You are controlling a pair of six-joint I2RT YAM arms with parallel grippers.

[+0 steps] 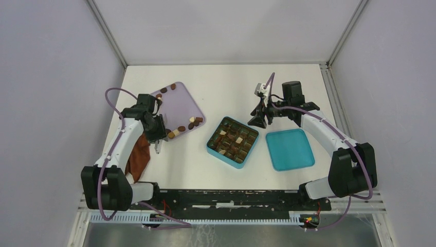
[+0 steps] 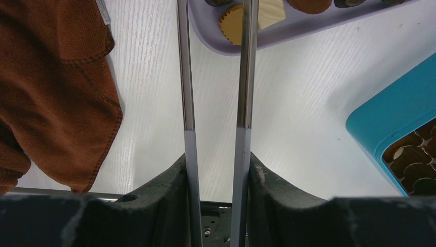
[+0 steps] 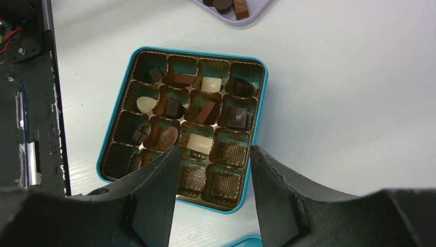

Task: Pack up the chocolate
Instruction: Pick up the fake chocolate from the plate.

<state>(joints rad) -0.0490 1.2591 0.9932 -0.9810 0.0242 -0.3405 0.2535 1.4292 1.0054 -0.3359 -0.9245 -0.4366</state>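
**Asker:** So, what surface is that, and what room?

**Me:** Plainly a white table with a faint grain; pale grey walls close it in on three sides; two metal posts rise at the far corners; a black rail runs along the near edge, and my two arms are bolted there.

**Asker:** And what lies on it, counted?

**Me:** One lilac tray at the far left; one teal box of sixteen cells in the middle; one teal lid lying flat just to its right; one brown cloth crumpled beside my left arm.

**Asker:** Where is the chocolate?

**Me:** The chocolate is split between two places. I count eleven pieces in the box, one to a cell; the two rows nearest the tray are full and the third holds three; one cell of the last row is hidden behind my finger. On the tray I make out eight pieces along the near edge and several at the far corner, though they are small from above.

**Asker:** And your tools?

**Me:** My left gripper hangs by the tray's near edge; its two long thin blades stand apart with bare table showing between them and nothing pinched; their tips run out of the wrist view. My right gripper hovers just beyond the box's far right edge; its black fingers are spread with nothing between them.
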